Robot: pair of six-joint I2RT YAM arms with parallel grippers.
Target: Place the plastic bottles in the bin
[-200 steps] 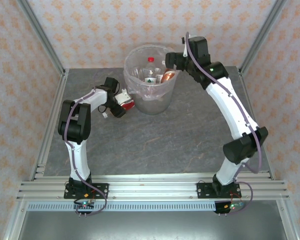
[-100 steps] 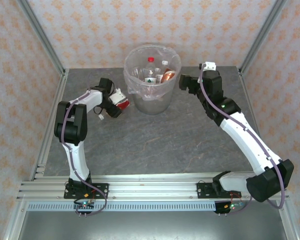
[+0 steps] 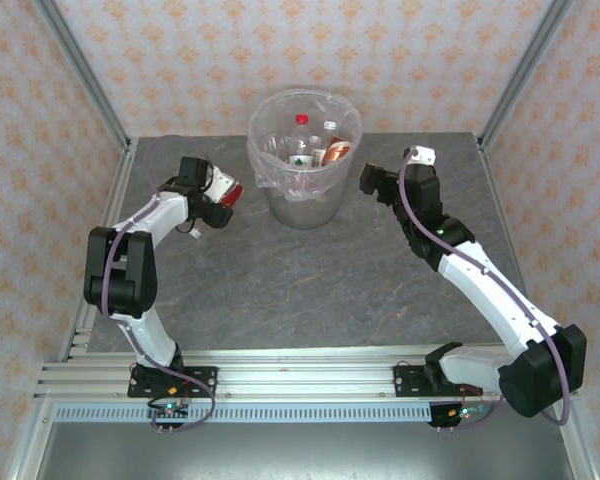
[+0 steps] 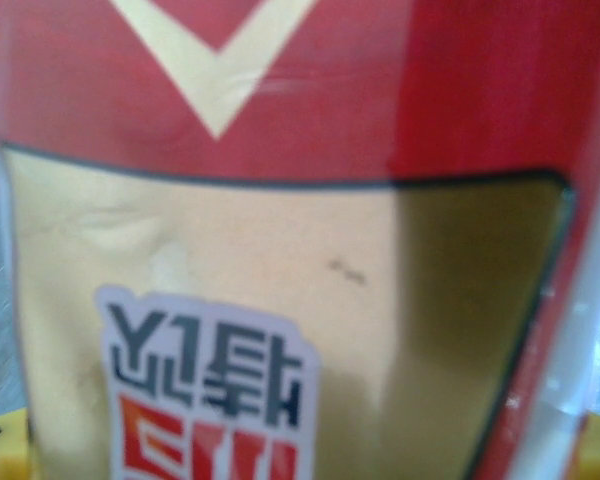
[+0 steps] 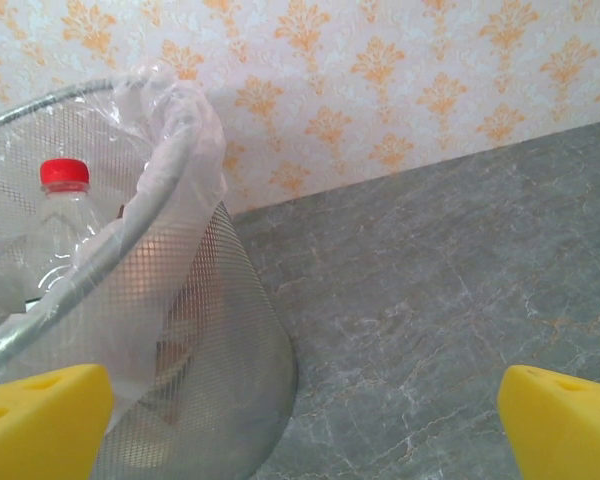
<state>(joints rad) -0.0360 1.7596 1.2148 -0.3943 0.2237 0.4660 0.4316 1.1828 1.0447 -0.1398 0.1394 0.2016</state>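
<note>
The round translucent wastebasket bin (image 3: 305,200), lined with a crinkly clear bag, stands at the back middle of the worktop. It already holds several small clear plastic bottles (image 3: 302,128), one of them red-capped. The right arm has swung off the bin's mouth and down to its right. Its right hand (image 3: 370,182) hangs empty with fingers wide apart, so that drop looks finished. The left hand (image 3: 212,188) has drawn leftward from the bin's foot, clamped on a red-and-gold-labelled clear plastic bottle (image 3: 227,190). That bottle is left of the bin and apart from it. I judge it the last one outside, awaiting a lift over the rim. The grey stone-patterned worktop (image 3: 310,290) is enclosed by cream walls with orange motifs (image 3: 180,60).
</note>
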